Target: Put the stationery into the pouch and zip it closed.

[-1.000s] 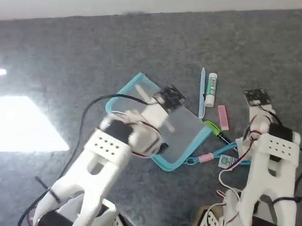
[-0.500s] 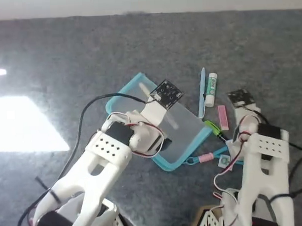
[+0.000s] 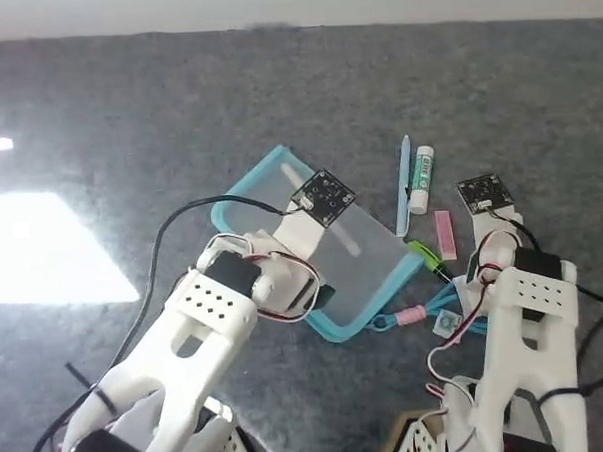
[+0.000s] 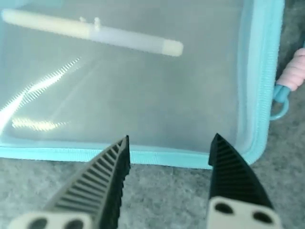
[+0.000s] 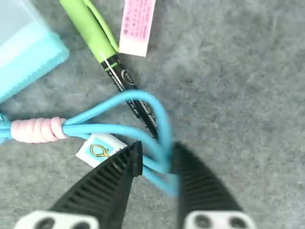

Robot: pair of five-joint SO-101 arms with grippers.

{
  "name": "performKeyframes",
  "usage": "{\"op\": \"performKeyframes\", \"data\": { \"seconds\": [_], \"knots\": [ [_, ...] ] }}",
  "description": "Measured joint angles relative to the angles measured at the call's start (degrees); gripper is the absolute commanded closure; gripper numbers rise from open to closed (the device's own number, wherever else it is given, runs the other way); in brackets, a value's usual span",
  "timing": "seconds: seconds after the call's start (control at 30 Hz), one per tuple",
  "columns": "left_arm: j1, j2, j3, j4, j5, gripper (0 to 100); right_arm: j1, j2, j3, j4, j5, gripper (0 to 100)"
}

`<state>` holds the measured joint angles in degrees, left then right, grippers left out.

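At lower right, the right gripper [image 5: 157, 145] has moved in, fingers pinching the cord [image 3: 435, 302], while the left gripper [image 4: 169, 143] hangs spread over the pouch [image 4: 143, 95], most stationery [image 3: 422, 176] unpacked.

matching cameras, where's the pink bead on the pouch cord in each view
High view: pink bead on the blue cord, just off the pouch.
Left wrist view: pink bead beside the pouch's zipper edge, beyond the left tool.
Right wrist view: pink bead on the cord, between pouch corner and right tool.
Shared landmark: the pouch's light-blue border.
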<state>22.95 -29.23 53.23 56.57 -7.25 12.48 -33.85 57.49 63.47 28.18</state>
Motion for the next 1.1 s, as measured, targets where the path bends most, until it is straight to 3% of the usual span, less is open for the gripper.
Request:
{"op": "performKeyframes", "data": {
  "seconds": [0.17,0.4,0.6,0.87,0.97,1.1],
  "knots": [
    [-9.14,0.00,-0.53,-0.88,2.73,75,-2.55,-1.58,0.35,3.78,0.09,99.1],
    [-23.38,0.00,-0.79,-6.51,5.01,75,-3.08,-19.60,0.35,13.71,4.66,99.1],
    [-24.97,0.00,1.76,-10.11,5.27,75,-10.11,-24.62,0.35,22.42,13.98,99.1],
    [-24.09,0.00,2.29,-10.46,5.27,75,-31.03,-18.46,-5.19,30.15,15.21,99.1],
    [-24.18,0.00,2.29,-10.46,5.27,75,-40.26,-16.18,-14.59,36.31,10.46,99.1],
    [-24.26,0.00,2.29,-10.46,5.45,75,-49.58,-14.24,-23.82,36.92,1.14,99.1]
  ]
}}
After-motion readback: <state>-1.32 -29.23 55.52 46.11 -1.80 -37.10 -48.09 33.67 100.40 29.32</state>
